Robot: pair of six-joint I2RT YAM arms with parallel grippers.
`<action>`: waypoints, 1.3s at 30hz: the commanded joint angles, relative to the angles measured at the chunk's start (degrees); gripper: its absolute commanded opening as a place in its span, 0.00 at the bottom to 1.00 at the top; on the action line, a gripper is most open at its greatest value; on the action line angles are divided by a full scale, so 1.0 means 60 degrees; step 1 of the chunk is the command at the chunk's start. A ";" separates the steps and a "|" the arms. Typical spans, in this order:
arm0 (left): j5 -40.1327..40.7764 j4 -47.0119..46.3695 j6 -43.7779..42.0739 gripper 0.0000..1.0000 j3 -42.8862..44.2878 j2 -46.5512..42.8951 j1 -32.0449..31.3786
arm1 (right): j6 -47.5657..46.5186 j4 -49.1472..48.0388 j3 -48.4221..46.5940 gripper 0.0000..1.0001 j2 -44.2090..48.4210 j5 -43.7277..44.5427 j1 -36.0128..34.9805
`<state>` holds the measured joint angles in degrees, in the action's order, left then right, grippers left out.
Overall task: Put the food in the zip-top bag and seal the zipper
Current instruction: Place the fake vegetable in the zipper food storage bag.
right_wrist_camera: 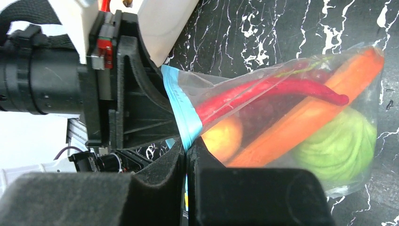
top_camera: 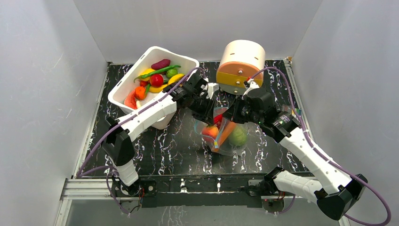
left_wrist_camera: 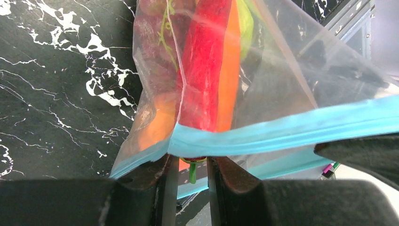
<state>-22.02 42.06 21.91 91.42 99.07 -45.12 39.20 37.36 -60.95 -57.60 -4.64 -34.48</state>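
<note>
The zip-top bag (top_camera: 226, 136) is held on the surface (top_camera: 179, 146) by its zipper (right_wrist_camera: 181, 110), pinched in the right claw (right_wrist_camera: 186, 155). The red chilli (left_wrist_camera: 204, 70), clamped at its stem by the left claw (left_wrist_camera: 188, 174), is pointed lengthwise inside.

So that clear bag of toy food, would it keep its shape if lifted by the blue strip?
Probably not: the zip-top bag is thin, creased film, so likely floppy. It would likely sag under the cabbage and carrot inside.
</note>
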 commanded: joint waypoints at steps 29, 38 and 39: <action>-0.0255 -0.1916 0.1050 0.54 -0.1129 -0.0901 -0.0412 | 0.0286 -0.1135 0.0343 0.00 0.0855 0.0227 -0.0054; 0.1653 -0.1090 0.0701 0.67 -0.0692 -0.2290 -0.0419 | 0.0073 -0.0773 0.0391 0.00 0.1146 0.0766 -0.0051; 0.2400 -0.0888 0.0538 0.70 -0.0585 -0.2530 -0.0419 | 0.0010 -0.0748 0.0417 0.00 0.1231 0.0827 -0.0054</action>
<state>-15.64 33.58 27.18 85.14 88.38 -47.40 40.53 36.27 -58.26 -52.93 -1.56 -34.50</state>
